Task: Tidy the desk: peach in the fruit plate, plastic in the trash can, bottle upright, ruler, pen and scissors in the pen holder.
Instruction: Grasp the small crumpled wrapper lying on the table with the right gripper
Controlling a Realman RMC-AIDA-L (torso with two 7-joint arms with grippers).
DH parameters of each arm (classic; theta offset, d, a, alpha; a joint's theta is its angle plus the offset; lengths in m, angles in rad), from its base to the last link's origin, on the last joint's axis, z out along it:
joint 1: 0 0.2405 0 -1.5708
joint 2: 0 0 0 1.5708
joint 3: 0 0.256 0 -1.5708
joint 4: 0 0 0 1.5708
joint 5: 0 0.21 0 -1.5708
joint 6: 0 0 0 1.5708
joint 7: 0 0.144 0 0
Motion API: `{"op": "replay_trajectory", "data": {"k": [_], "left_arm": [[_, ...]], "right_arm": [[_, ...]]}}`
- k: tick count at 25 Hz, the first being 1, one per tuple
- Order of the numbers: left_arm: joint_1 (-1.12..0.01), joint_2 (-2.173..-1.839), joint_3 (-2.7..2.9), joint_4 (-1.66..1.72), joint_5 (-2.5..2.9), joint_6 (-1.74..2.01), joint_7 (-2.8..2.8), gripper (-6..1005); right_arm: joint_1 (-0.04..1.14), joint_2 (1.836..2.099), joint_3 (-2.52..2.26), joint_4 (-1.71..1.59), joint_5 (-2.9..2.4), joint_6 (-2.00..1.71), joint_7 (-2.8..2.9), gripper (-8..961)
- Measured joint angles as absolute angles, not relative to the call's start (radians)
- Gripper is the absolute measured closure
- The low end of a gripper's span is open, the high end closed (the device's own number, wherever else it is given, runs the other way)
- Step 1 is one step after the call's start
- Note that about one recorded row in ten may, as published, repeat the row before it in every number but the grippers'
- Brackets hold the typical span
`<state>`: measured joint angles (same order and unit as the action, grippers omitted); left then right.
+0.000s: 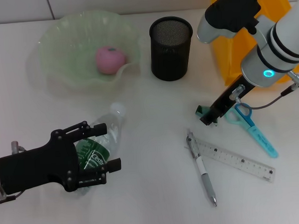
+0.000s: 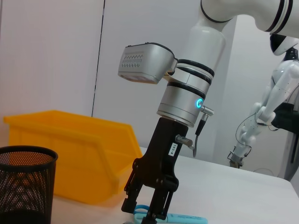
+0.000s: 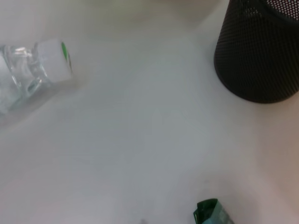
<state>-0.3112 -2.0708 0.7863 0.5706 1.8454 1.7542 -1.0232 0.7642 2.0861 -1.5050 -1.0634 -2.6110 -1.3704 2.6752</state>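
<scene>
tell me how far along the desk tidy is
Done: the peach sits in the fruit plate. In hand: the left gripper brackets the lying bottle; the right gripper hovers beside the scissors. Left: the ruler and pen lie on the desk.

The bottle (image 1: 98, 147) lies on its side on the counter (image 1: 153, 192), at about 8 o'clock from the pen holder (image 1: 171, 48). Its green label carries white script; the letters look like "Cestbon", but only a part shows between the fingers of the left tool (image 1: 102, 147), so the reading is not sure.

The ruler (image 1: 235, 158), at about 5 o'clock from the pen holder, bears black scale marks and dots; no numbers on it can be read.

On the black body of the right tool (image 2: 145, 211), the left wrist view shows a small white sticker (image 2: 173, 149) with dark digits, too small to read.
</scene>
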Motion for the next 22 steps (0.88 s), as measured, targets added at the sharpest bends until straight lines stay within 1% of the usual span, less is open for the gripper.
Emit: {"op": "replay_trajectory", "data": {"k": [4, 11, 13, 22], "left_arm": [[-0.311, -2.071, 0.785, 0.571, 1.845, 1.754, -1.023, 157], [-0.311, -2.071, 0.785, 0.571, 1.845, 1.754, -1.023, 157], [-0.312, -2.071, 0.786, 0.571, 1.845, 1.754, -1.023, 157], [-0.311, -2.071, 0.786, 0.571, 1.845, 1.753, -1.023, 157]], "right_arm": [[0.770, 2.086, -1.505, -1.051, -2.610, -1.363, 2.676, 186], [0.786, 2.088, -1.505, -1.020, -2.605, -1.346, 2.674, 331], [0.787, 2.088, -1.507, -1.019, -2.604, -1.342, 2.674, 329], [0.798, 2.088, -1.531, -0.979, -2.606, -1.300, 2.674, 380]]}}
